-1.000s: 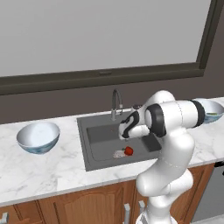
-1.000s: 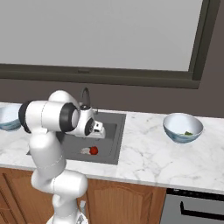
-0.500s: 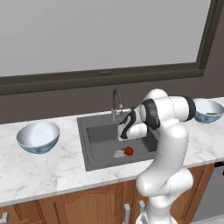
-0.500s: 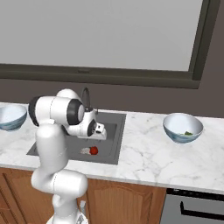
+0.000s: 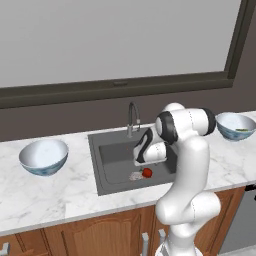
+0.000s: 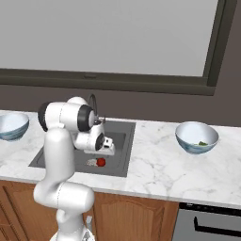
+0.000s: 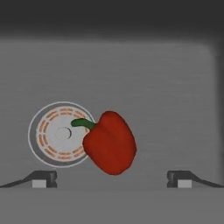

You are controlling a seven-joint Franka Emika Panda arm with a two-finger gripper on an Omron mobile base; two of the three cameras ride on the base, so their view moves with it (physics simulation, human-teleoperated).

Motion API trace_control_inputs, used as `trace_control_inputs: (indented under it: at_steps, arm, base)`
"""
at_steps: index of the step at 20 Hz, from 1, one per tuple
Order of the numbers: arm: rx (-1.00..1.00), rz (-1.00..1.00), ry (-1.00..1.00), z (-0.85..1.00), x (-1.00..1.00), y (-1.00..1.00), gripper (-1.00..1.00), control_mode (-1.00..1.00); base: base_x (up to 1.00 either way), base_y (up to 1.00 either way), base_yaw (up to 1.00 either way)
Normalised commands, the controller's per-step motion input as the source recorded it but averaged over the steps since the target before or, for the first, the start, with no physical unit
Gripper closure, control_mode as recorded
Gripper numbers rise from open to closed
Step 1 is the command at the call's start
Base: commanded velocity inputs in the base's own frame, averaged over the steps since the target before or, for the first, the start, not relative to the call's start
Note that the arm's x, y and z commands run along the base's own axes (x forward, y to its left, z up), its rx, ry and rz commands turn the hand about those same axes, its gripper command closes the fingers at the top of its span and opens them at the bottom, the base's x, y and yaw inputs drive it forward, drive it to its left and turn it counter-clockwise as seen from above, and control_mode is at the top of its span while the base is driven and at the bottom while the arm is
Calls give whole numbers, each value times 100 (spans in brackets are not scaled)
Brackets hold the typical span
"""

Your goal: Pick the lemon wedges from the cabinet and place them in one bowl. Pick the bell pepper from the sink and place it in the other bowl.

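The red bell pepper [image 7: 110,143] lies on the floor of the dark grey sink [image 5: 107,155], its green stem over the pale drain [image 7: 52,131]. My gripper [image 7: 111,179] hangs open just above it, fingertips [image 7: 43,178] spread wider than the pepper, nothing held. From the base, the gripper [image 5: 145,162] sits low in the basin over the pepper [image 5: 147,172] [image 6: 100,162]. One bowl [image 5: 44,156] stands left of the sink, white inside. The other bowl [image 6: 196,136] stands at the right with yellow-green lemon wedges [image 6: 202,143] in it. The cabinet is out of view.
A curved metal tap [image 5: 132,116] rises behind the basin. White marble counter [image 6: 150,164] runs both sides of the sink, with wooden base cupboards [image 5: 100,235] below. A dark-framed window spans the wall behind.
The hand has sunk slightly lower into the sink toward the pepper, and the arm's upper links have drawn in. The jaws stayed open; the pepper and bowls have not moved.
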Motion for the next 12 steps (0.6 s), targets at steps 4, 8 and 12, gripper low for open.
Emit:
trace_control_inputs:
  at_steps: [4, 8, 12]
  arm:
    - [0, 0, 5, -35, 14, 0, -100, -100]
    - [0, 0, 5, -31, 12, 0, -100, -100]
    - [0, 0, 6, -33, 4, 0, -100, -100]
  base:
    - [0, 0, 0]
    - [0, 0, 0]
    - [0, 0, 0]
